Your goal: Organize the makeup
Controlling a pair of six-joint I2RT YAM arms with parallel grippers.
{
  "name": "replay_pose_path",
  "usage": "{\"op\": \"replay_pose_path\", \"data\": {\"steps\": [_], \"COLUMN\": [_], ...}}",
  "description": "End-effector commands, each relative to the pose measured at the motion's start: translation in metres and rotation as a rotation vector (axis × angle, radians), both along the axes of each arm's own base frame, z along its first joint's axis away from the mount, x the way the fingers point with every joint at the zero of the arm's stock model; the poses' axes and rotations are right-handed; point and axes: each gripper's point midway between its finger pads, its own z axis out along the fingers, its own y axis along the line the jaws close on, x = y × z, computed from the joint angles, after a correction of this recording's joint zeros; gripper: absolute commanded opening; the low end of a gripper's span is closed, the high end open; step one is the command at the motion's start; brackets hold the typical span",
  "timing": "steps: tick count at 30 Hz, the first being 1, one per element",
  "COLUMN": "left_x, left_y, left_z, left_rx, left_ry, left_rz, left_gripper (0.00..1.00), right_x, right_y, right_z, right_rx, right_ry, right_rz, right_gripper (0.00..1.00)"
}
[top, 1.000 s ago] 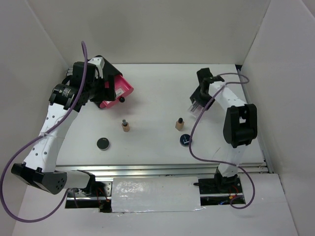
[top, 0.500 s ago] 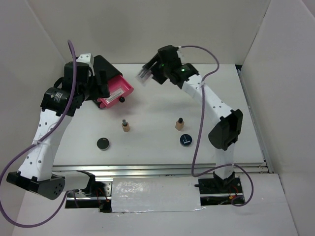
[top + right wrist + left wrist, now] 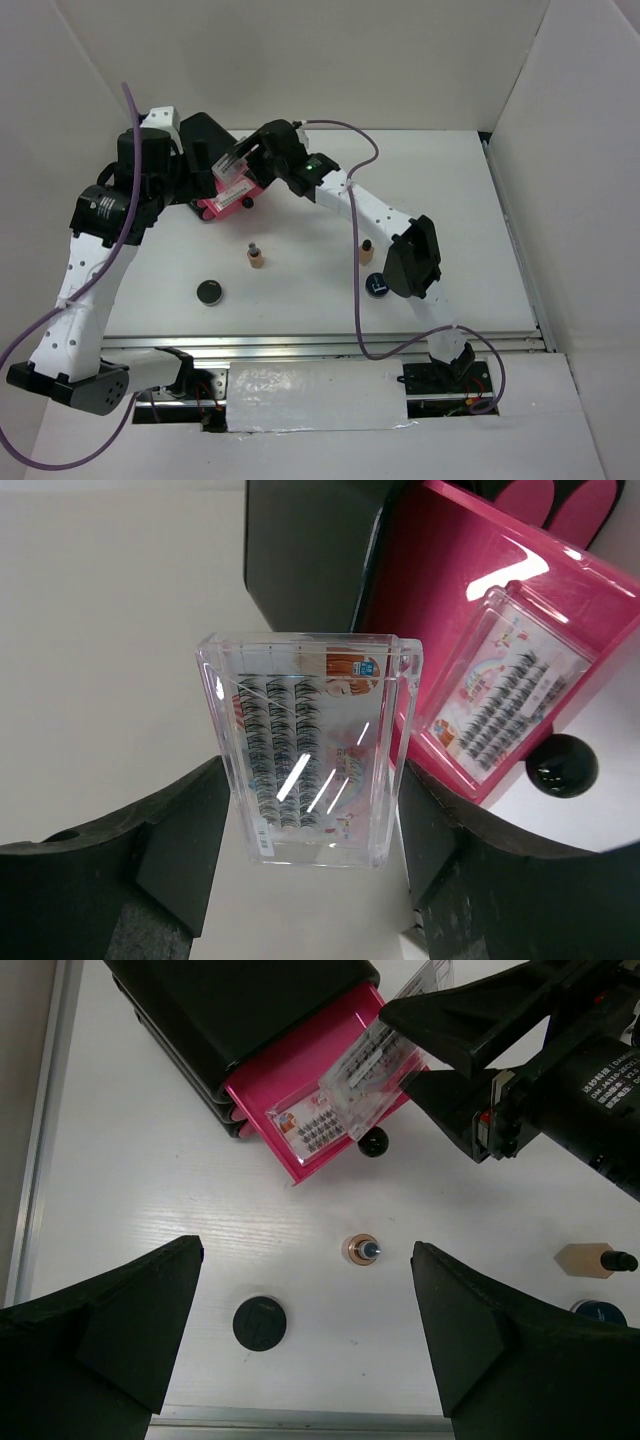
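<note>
Black left gripper (image 3: 305,1250): jaws spread wide, gripping nothing, poised above the white table (image 3: 450,190). Black box (image 3: 205,132): rear left of the table, one pink drawer (image 3: 300,1075) pulled out, its round black knob (image 3: 373,1142) at the front. First lash packet (image 3: 311,1126): flat in the open drawer, printed face up. Second lash packet (image 3: 310,745): clear case, tilted, over the drawer's right side, clamped edgewise in the right gripper (image 3: 312,820); whether it touches the drawer cannot be told. Black compact (image 3: 210,291): on the table, front left. First tan bottle (image 3: 256,257): upright, dark cap, near the centre. Second tan bottle (image 3: 365,250): further right, partly behind the right arm. Blue-rimmed compact (image 3: 376,284): just in front of that bottle.
</note>
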Motion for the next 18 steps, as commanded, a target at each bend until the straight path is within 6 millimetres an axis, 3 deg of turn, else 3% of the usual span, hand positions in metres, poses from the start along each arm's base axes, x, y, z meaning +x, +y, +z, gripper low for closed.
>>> {"op": "replay_pose_path", "data": {"steps": [1, 8, 18], "left_x": [-0.004, -0.004, -0.010], "left_y": [0.001, -0.001, 0.000], "left_z": [0.026, 0.020, 0.019], "left_rx": [-0.021, -0.019, -0.028], "left_ry": [-0.088, -0.078, -0.081], "left_rz": [-0.001, -0.017, -0.018], "left_gripper": [0.99, 0.99, 0.99], "right_x": [0.010, 0.010, 0.004], "right_y": [0.000, 0.011, 0.024], "right_z": [0.035, 0.008, -0.006], "right_rx": [0.093, 0.079, 0.087], "right_ry": [-0.062, -0.012, 0.010], "right_rz": [-0.071, -0.053, -0.001], "right_gripper": [0.40, 0.46, 0.57]}}
